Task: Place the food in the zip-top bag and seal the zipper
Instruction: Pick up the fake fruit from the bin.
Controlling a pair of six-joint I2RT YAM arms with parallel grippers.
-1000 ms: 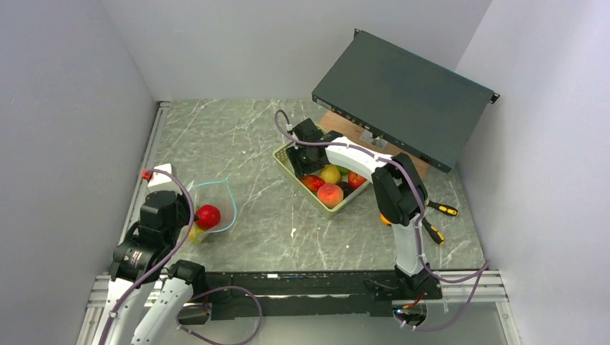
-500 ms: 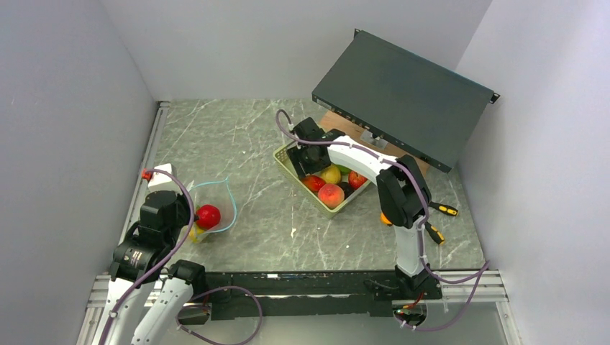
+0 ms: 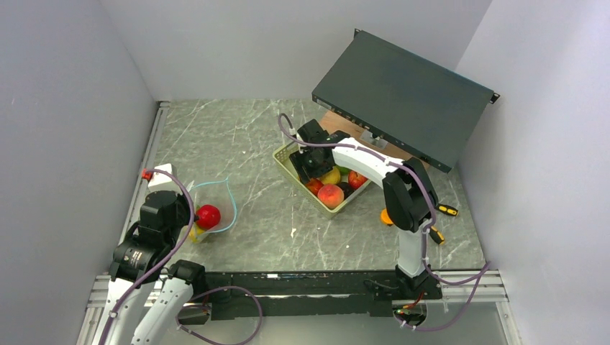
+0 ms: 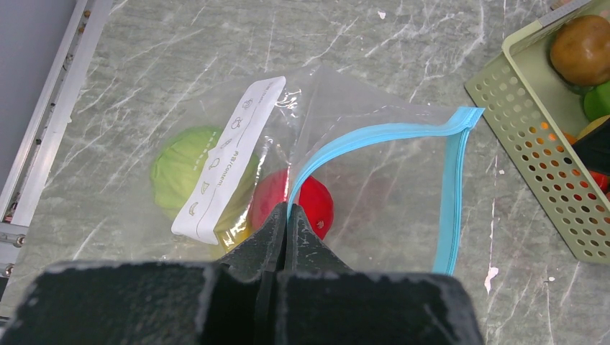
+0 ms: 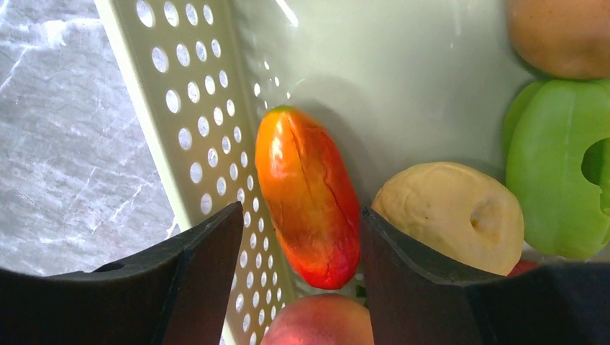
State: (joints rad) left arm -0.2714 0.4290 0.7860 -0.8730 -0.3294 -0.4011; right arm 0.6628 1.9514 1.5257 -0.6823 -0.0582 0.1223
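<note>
The clear zip-top bag (image 4: 374, 180) lies on the table at the left (image 3: 214, 203), its mouth open. My left gripper (image 4: 286, 213) is shut on the bag's teal-blue zipper strip (image 4: 360, 140). Inside the bag are a red fruit (image 4: 317, 208), a green one (image 4: 176, 169) and a bit of yellow; the slider tab does not show. My right gripper (image 5: 301, 241) is open low over the pale green basket (image 5: 194, 122), its jaws either side of a red-orange oblong fruit (image 5: 309, 208). Yellow (image 5: 449, 215), green (image 5: 557, 187), brown (image 5: 568, 32) and peach (image 5: 324, 320) food lie around it.
A tilted dark rack unit (image 3: 403, 93) stands over a wooden board behind the basket (image 3: 283, 159). Screwdrivers (image 3: 444, 210) and a flat orange piece (image 3: 386, 215) lie at the right. A white object with a red cap (image 3: 160, 175) sits by the left rail.
My right gripper has shifted slightly toward the near right over the basket, and its elbow has swung right. The left gripper and the bag have not moved.
</note>
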